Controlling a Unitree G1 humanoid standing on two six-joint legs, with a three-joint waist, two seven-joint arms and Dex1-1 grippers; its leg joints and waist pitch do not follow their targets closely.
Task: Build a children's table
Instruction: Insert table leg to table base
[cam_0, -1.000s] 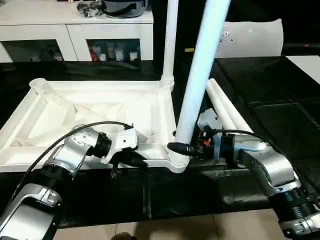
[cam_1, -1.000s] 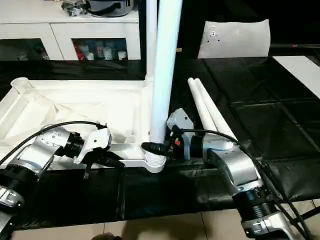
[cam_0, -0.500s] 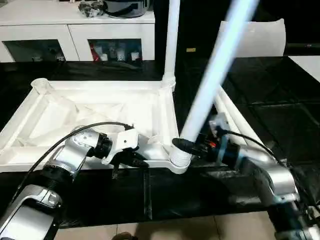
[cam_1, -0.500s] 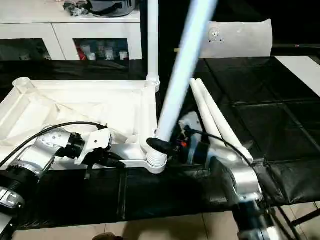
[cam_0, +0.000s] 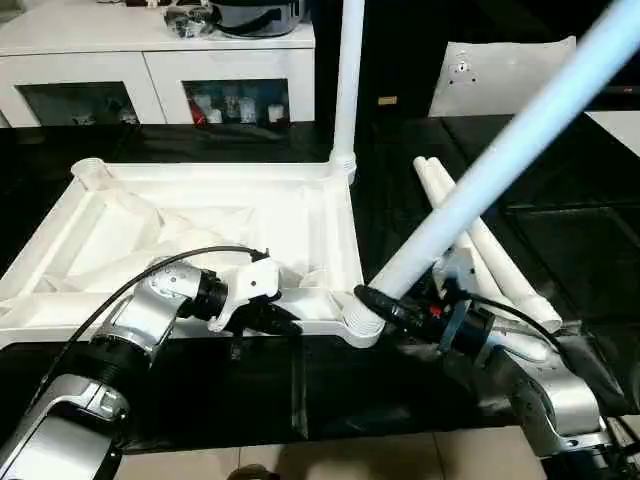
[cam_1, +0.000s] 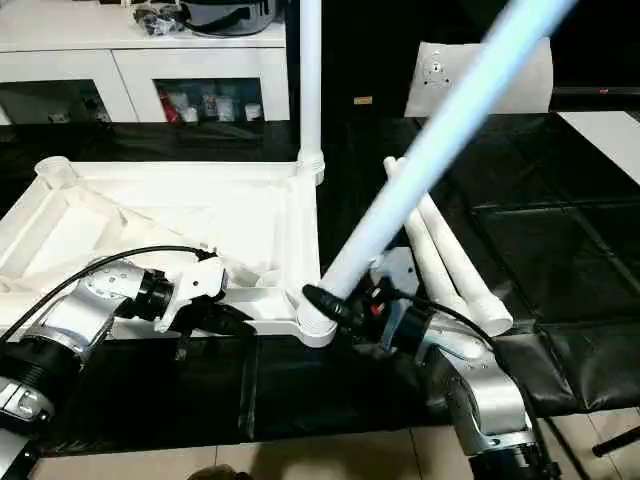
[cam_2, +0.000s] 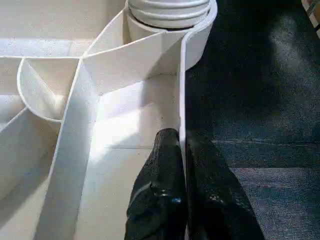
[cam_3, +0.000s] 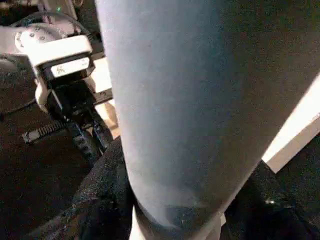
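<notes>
The children's table top (cam_0: 200, 215) lies upside down on the black table, ribbed underside up. One white leg (cam_0: 347, 80) stands upright in its far right corner socket. My right gripper (cam_0: 398, 306) is shut on the lower end of a second leg (cam_0: 500, 160), which leans steeply to the right with its foot at the near right corner socket (cam_0: 360, 322). My left gripper (cam_2: 181, 137) is shut on the top's near rim (cam_2: 182, 90), one black finger on each side of the thin wall. Two more legs (cam_0: 485, 250) lie loose on the right.
A white cabinet (cam_0: 150, 70) with glass doors stands behind on the left. A flat white board (cam_0: 505, 65) leans at the back right. The black table's front edge (cam_0: 330, 435) runs just below my arms, with pale floor beyond it.
The leg in my right gripper has tipped from nearly upright to leaning far right, its foot staying at the near corner socket. My right hand has stayed at about the same height. The left gripper keeps its hold on the rim.
</notes>
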